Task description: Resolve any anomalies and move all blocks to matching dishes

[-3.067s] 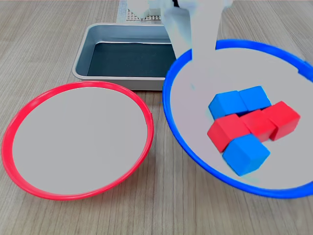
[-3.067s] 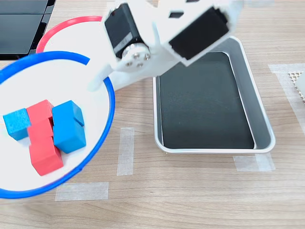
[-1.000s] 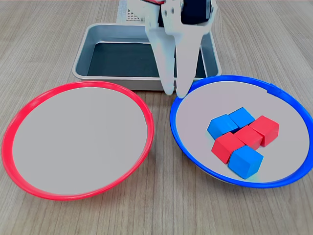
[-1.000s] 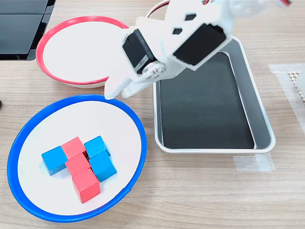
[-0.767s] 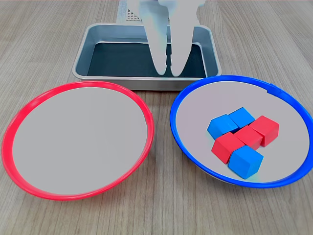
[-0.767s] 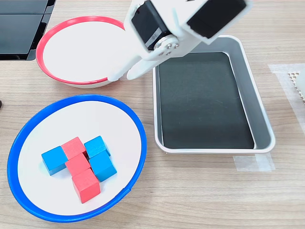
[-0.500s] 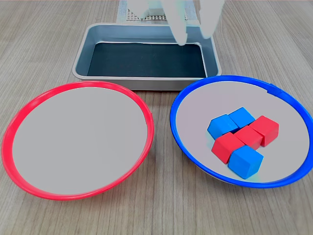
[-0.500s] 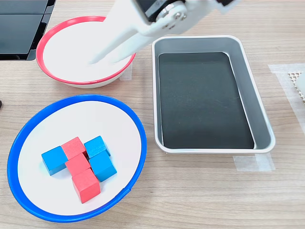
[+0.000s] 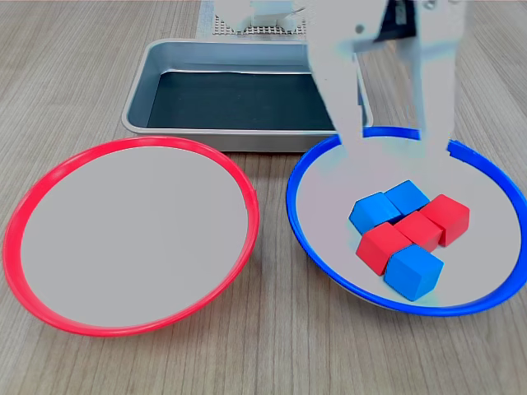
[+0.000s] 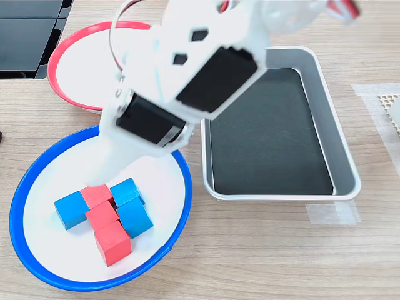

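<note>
Nearest in the first exterior view, the red-rimmed dish sits on the wooden worktop at the first exterior view's left with only its pale grey inside showing. Beside it, to the first exterior view's right and not touching it, stands the blue-rimmed dish, and all six blocks lie clustered inside it, pressed against one another. At the near edge of the cluster is a blue block; just behind it three red blocks run in a diagonal row; two more blue blocks sit side by side behind those (in the second exterior view the same cluster shows in the dish's lower half).

Above the far part of the blue-rimmed dish hangs the white claw, its two fingers spread wide with nothing between them, the tips over the dish's far rim. In the second exterior view the arm's body covers most of the claw, whose tip reaches down close to the blocks.

Farthest back lies the rectangular grey metal tray, its dark bottom bare.
</note>
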Robot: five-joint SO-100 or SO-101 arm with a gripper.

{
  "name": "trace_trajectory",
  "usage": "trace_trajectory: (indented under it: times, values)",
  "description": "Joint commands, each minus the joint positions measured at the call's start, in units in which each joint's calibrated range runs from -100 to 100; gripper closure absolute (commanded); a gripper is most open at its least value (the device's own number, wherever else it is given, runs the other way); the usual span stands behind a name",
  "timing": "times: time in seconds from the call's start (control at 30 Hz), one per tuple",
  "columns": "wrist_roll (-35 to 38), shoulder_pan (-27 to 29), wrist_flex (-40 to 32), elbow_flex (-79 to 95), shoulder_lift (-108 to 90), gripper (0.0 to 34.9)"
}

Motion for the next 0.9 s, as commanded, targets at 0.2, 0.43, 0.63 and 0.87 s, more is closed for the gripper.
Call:
trace_trajectory:
  times: [0.2, 0.43, 0.63, 0.87]
  values:
    - [0.6, -1.7, 2.8, -10.8, 8.2, 23.6]
    - [1.0, -0.8, 7.1, -10.9, 9.5, 21.6]
    - [2.6, -0.1, 7.1, -13.4, 12.2, 20.6]
    - [5.8, 0.8, 6.7, -16.8, 15.6, 21.0]
